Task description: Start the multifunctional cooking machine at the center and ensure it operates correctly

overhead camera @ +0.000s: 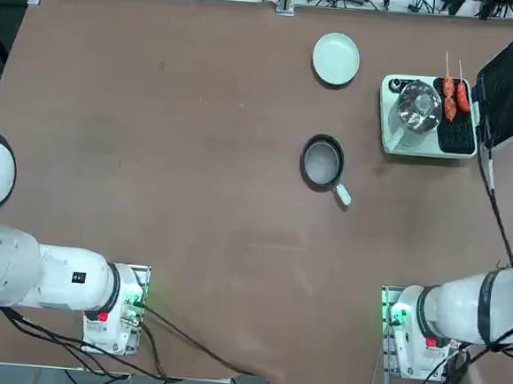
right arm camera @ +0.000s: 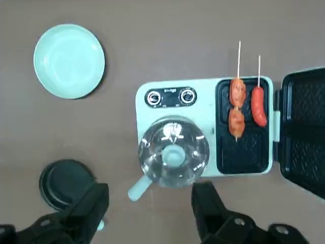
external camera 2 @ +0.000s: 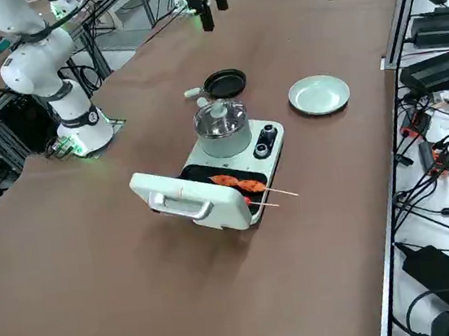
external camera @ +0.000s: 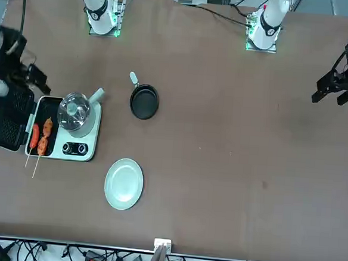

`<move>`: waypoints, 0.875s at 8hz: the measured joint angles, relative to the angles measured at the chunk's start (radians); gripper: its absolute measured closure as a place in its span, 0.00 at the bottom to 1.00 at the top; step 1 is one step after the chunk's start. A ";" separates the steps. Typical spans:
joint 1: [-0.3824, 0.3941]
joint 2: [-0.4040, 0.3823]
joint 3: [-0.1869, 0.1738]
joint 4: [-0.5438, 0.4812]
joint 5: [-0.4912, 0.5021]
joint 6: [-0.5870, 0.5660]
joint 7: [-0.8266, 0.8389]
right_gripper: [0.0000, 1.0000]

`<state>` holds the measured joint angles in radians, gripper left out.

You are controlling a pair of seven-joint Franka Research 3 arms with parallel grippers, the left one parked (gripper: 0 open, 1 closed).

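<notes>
Our right claw (right arm camera: 150, 211), fingers spread wide and empty, hangs high above the multifunctional cooking machine (right arm camera: 203, 129). Its knobs (right arm camera: 170, 97) lie beyond the pot (right arm camera: 173, 152); descending, we risk striking that glass lid or the skewered sausages (right arm camera: 246, 107).

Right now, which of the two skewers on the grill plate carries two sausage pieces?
The skewer nearer the two control knobs carries two pieces. The other skewer, beside the open black lid, carries only one longer sausage.
</notes>
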<state>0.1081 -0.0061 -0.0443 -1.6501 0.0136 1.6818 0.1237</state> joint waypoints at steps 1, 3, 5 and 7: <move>0.008 -0.021 0.003 -0.017 -0.002 0.000 0.004 0.00; 0.010 -0.026 0.002 -0.019 -0.002 0.005 0.004 0.00; 0.010 -0.029 0.000 -0.016 -0.002 -0.003 0.004 0.00; 0.008 -0.035 -0.015 -0.013 -0.002 -0.031 0.001 0.00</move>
<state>0.1161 -0.0408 -0.0589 -1.6630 0.0120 1.6504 0.1245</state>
